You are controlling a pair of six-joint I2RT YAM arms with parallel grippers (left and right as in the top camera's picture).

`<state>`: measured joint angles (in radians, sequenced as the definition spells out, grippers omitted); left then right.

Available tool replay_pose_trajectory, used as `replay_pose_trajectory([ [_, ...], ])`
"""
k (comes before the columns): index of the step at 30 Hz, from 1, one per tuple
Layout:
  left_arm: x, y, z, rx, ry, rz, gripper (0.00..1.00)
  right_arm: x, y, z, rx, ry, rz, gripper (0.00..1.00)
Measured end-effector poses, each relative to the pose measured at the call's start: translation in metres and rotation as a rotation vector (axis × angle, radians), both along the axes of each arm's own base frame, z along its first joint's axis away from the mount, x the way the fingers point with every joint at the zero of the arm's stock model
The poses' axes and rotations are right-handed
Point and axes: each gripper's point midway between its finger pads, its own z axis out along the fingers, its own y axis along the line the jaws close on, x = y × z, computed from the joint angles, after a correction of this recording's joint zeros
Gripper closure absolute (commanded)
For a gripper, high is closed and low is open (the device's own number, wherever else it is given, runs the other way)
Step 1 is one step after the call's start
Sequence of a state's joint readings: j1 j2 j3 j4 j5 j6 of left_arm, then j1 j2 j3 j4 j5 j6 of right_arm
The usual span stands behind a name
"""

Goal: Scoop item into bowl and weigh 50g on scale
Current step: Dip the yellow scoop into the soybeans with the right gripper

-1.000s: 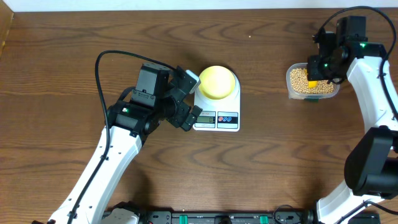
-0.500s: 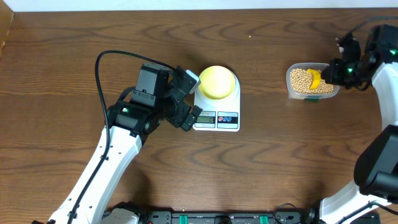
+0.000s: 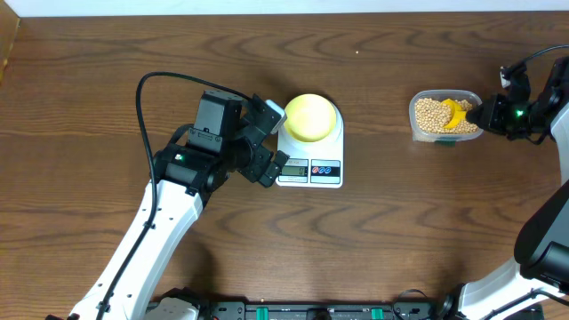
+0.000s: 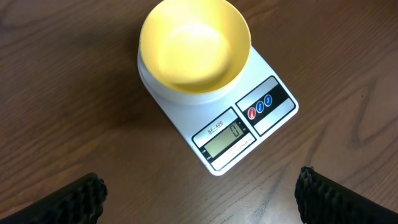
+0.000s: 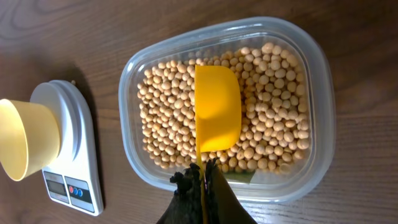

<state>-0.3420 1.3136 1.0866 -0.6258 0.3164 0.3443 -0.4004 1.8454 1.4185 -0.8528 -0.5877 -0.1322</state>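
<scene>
The pale yellow-green bowl (image 3: 308, 116) stands empty on the white scale (image 3: 313, 160); both also show in the left wrist view, the bowl (image 4: 194, 43) on the scale (image 4: 249, 124), whose display reads 0. Tan beans (image 3: 433, 114) fill a clear tub (image 3: 418, 127) at the right, also in the right wrist view (image 5: 273, 81). My right gripper (image 5: 202, 177) is shut on the handle of a yellow scoop (image 5: 216, 117), whose empty cup lies over the beans. My left gripper (image 4: 199, 193) is open, just left of the scale.
The clear tub's rim (image 5: 320, 124) lies close to the table's right side. Bare brown wood (image 3: 382, 231) lies between scale and tub and in front of both. The left arm's cable (image 3: 151, 89) loops over the table behind it.
My right arm has swung out to the right of the tub, turning the scoop so its cup now lies on its side over the beans. The left arm has not moved.
</scene>
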Motion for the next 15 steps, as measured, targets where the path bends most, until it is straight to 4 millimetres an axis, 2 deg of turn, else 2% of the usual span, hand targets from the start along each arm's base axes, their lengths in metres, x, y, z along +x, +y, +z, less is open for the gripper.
replay_pose_trajectory([
  [6, 0.000, 0.000, 0.000, 0.000, 0.000, 0.000, 0.01, 0.001, -0.003, 0.000, -0.001, -0.007, -0.005, 0.99],
  [15, 0.000, 0.000, 0.000, 0.000, 0.000, 0.000, 0.01, -0.002, -0.023, 0.006, 0.043, -0.030, -0.058, 0.99],
])
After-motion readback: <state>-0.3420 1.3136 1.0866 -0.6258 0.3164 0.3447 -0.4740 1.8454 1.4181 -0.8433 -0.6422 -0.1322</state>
